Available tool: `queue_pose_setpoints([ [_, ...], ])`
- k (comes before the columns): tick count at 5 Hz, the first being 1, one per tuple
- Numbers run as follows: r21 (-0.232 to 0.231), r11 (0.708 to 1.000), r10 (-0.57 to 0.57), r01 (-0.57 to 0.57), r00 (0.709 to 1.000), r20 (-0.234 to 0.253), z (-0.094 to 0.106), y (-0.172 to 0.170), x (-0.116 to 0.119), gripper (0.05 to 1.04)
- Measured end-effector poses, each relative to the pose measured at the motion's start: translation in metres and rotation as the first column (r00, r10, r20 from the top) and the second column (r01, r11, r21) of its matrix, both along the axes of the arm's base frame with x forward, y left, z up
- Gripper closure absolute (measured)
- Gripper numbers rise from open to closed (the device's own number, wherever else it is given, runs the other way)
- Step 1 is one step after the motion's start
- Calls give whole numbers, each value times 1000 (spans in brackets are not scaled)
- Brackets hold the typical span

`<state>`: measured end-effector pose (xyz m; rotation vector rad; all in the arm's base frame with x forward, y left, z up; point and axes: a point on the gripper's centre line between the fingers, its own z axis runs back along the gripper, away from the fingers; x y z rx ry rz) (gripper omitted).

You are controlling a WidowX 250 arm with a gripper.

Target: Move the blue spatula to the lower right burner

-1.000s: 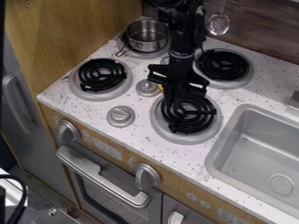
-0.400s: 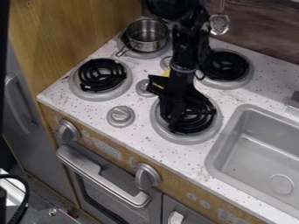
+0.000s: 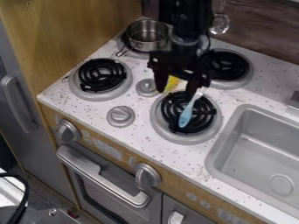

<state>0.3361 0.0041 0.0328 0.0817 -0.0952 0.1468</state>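
The blue spatula (image 3: 186, 117) is lying across the lower right burner (image 3: 170, 135); the gripper (image 3: 176, 87) is hanging near it, fingers spread.

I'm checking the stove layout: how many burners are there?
4: upper-left burner under the pot, lower-left burner, upper-right burner, lower-right burner beneath the blue spatula.

The pot (image 3: 146, 36) is shiny, smooth metal; the sink (image 3: 257, 148) at the counter's right edge (image 3: 140, 141) is smooth, satiny grey, perhaps plastic. The spatula (image 3: 186, 116) looks like smooth plastic; the burner coils (image 3: 100, 75) are glossy black.
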Motion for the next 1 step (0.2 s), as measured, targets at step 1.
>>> queue_pose_setpoints([
  [1,-11,1000,12,-12,1000,4,10,1,-5,85],
])
